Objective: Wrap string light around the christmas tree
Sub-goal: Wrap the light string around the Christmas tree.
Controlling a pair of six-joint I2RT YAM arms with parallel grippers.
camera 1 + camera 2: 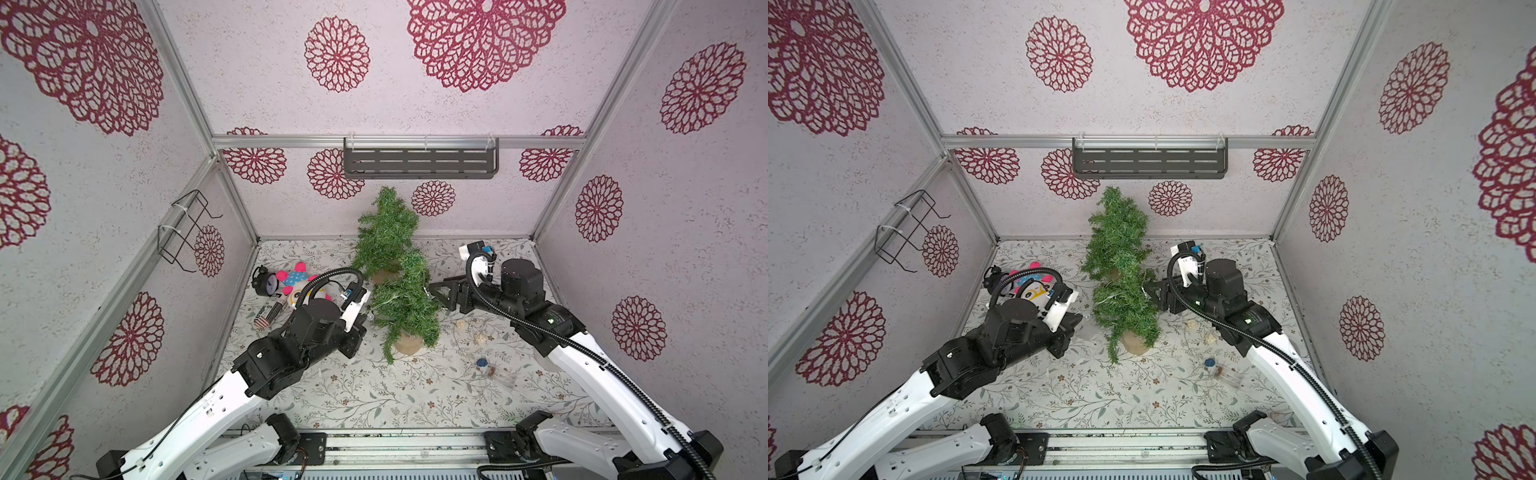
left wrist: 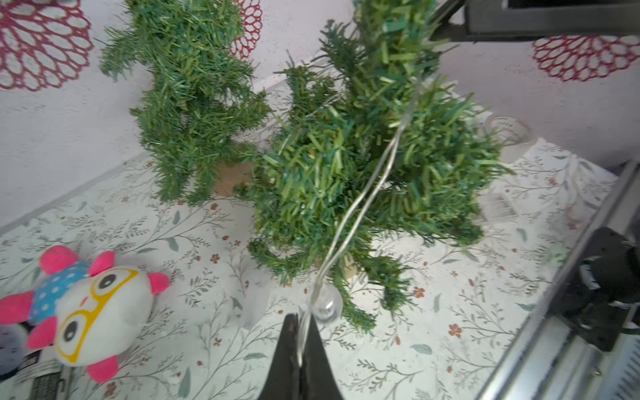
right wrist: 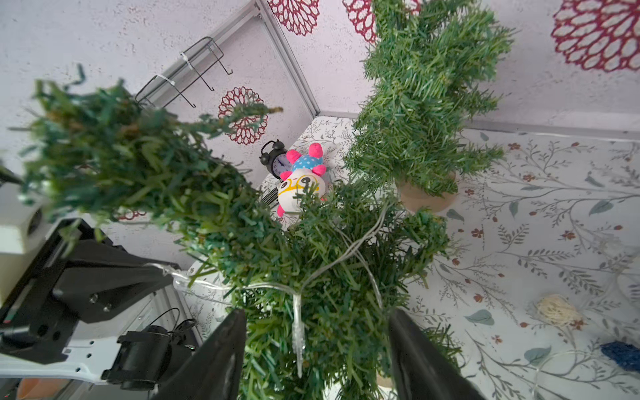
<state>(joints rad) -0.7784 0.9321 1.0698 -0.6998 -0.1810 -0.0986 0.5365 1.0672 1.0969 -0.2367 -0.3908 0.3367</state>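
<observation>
The nearer christmas tree (image 1: pixel 405 307) (image 1: pixel 1125 309) stands mid-table on a wooden base. The string light (image 2: pixel 363 194), a thin pale wire, runs across its branches, and an icicle-shaped bulb (image 3: pixel 298 332) hangs from it. My left gripper (image 2: pixel 301 320) (image 1: pixel 362 326) sits just left of the tree, shut on the wire beside a clear round bulb (image 2: pixel 325 304). My right gripper (image 3: pixel 317 313) (image 1: pixel 434 291) is at the tree's right side, open, with foliage and the hanging bulb between its fingers. A small clear plastic box (image 1: pixel 503 376) lies on the table at front right.
A second green tree (image 1: pixel 386 232) stands behind, near the back wall. A plush toy (image 1: pixel 297 286) and a black alarm clock (image 1: pixel 266 282) lie at the left wall. Straw balls (image 1: pixel 480 337) and a blue object (image 1: pixel 482 362) dot the right side.
</observation>
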